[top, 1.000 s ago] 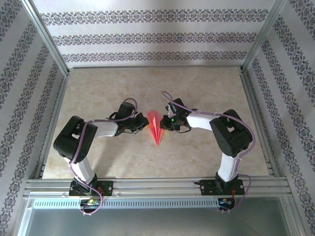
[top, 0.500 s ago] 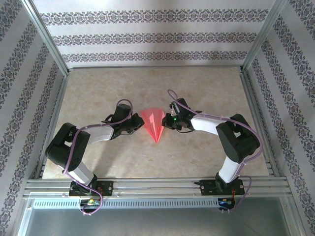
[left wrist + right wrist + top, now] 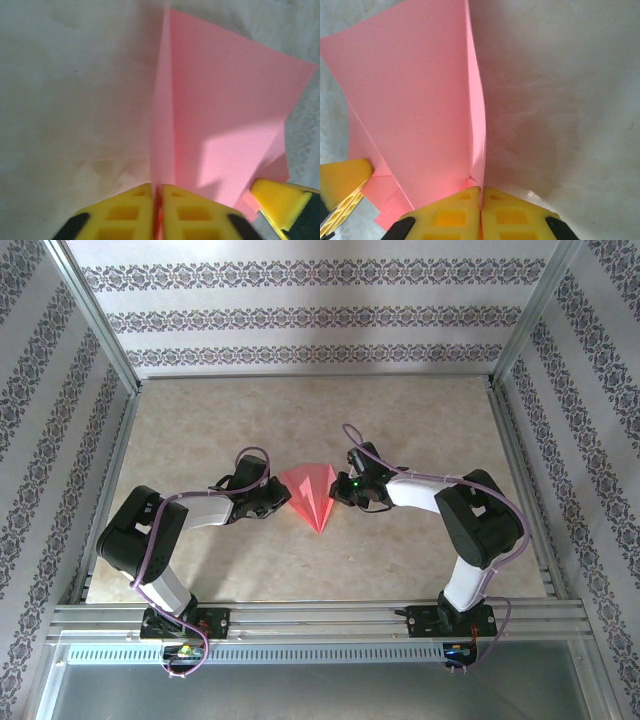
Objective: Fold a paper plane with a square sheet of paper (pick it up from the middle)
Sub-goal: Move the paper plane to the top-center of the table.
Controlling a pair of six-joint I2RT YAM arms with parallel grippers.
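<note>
Pincers first. In the top view the left pincer (image 3: 274,502) sits just left of the middle, and the right pincer (image 3: 340,490) sits just right of the middle. Both are clenched on the paper plane (image 3: 310,494), one on each side of it.

In the left wrist view the left pincer (image 3: 156,192) is at the bottom middle. Its two yellow fingers (image 3: 125,214) are pressed together, with a thin strip of pink paper squeezed between them. The pink paper spreads up and out to the upper right of that frame. A yellow finger (image 3: 280,200) of the other pincer peeks in at the lower right, by the far edge of the paper.

The right wrist view looks the same but flipped. The right pincer (image 3: 481,192) is at the bottom middle and grips a folded edge. The paper fills the upper left, and a yellow finger (image 3: 342,184) peeks in at the lower left.

From above, the plane is a wide pink shape. Its sharp tip points to the bottom of the frame. It is in the middle of the pale, stone-look tabletop (image 3: 200,430). I cannot tell if it touches the tabletop. Walls with dark flower stripes (image 3: 300,315) stand at the left, right and back.
</note>
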